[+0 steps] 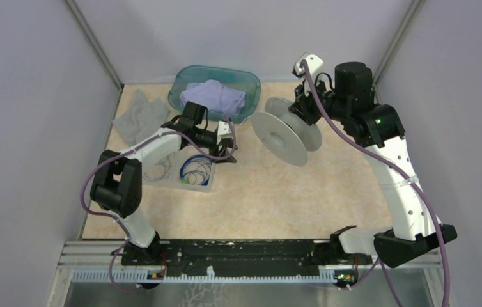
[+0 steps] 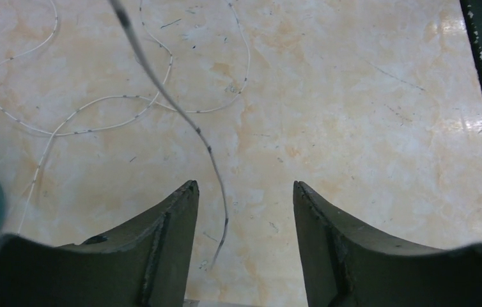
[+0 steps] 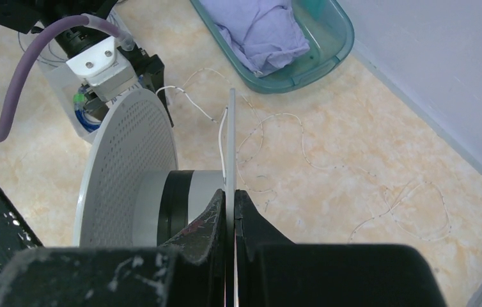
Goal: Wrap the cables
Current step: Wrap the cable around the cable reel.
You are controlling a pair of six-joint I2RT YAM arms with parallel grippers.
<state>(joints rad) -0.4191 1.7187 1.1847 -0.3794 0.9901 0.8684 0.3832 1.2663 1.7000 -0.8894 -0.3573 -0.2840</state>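
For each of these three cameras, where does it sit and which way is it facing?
Top external: above and behind the bases, looking down on the table; both arms, left gripper and right gripper show.
Left wrist: on the left arm, facing down at the whitish cable; its open fingers show.
Right wrist: on the right arm, looking past its fingers, shut on the spool, toward the teal bin.
Shared: top and right wrist show spool and bin; both wrists show the whitish cable.
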